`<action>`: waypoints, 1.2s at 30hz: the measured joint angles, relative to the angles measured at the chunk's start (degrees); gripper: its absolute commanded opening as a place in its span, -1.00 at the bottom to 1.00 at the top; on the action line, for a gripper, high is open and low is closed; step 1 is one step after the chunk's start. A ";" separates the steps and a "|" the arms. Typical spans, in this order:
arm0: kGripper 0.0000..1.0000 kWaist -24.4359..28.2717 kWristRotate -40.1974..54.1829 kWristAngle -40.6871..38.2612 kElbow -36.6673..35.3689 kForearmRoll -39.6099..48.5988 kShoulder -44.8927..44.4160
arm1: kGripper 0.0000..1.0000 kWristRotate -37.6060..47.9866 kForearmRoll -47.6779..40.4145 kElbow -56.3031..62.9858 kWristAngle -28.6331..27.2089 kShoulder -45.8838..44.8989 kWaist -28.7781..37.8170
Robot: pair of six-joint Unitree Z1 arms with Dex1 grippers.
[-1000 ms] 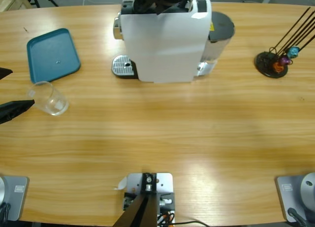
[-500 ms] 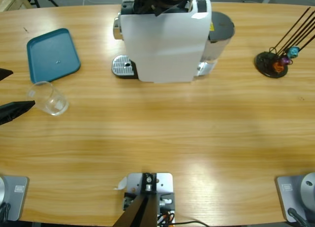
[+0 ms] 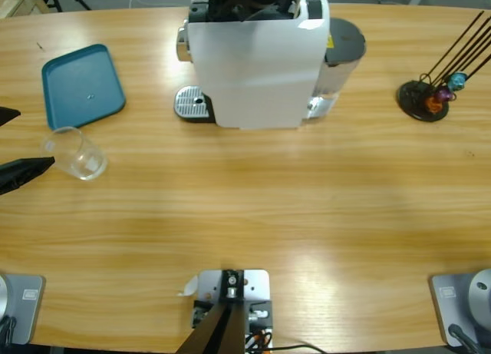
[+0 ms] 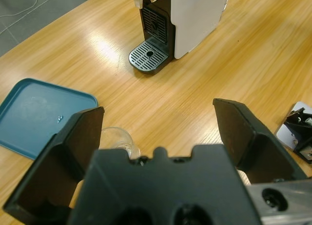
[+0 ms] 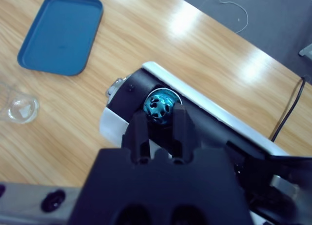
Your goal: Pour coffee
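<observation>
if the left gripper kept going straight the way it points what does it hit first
Most likely the table top in front of the coffee machine; depth is hard to judge, so that's not certain.

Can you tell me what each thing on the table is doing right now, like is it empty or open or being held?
glass: upright on the table, empty, not held.
blue tray: flat on the table, nothing on it.
coffee machine: upright, nothing on its drip grate.
teal capsule: held at the machine's top slot.
right gripper: shut on the teal capsule.
left gripper: open, empty, near the glass.
capsule rack: upright, a few capsules on it.
</observation>
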 measured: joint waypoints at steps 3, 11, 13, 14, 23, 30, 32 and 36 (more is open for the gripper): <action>0.94 0.00 0.00 0.00 0.00 0.00 0.00 | -1.00 0.00 -2.25 0.03 -0.35 -0.94 0.23; 0.94 0.00 0.00 0.00 0.00 -0.03 0.00 | -1.00 9.41 -9.79 6.19 -0.44 -5.70 0.31; 0.94 0.00 0.00 0.00 0.01 -0.03 0.00 | -1.00 17.31 -12.34 9.50 0.77 -6.93 -0.19; 0.94 0.00 0.00 0.00 0.01 -0.03 0.00 | -1.00 21.07 -13.57 10.96 1.39 -7.29 -0.57; 0.94 0.00 0.00 0.00 0.01 -0.07 0.00 | -1.00 39.80 -23.11 16.76 5.97 -8.40 -1.33; 0.94 0.00 -0.01 0.00 0.01 -0.10 0.00 | -1.00 51.48 -24.10 17.13 5.45 -8.40 -1.34; 0.94 0.00 -0.01 0.00 0.01 -0.10 0.00 | -1.00 55.62 -24.10 17.14 4.87 -8.41 -1.26; 0.94 0.00 -0.02 0.00 0.02 -0.10 0.00 | -1.00 63.83 -24.10 17.21 4.62 -8.41 -0.76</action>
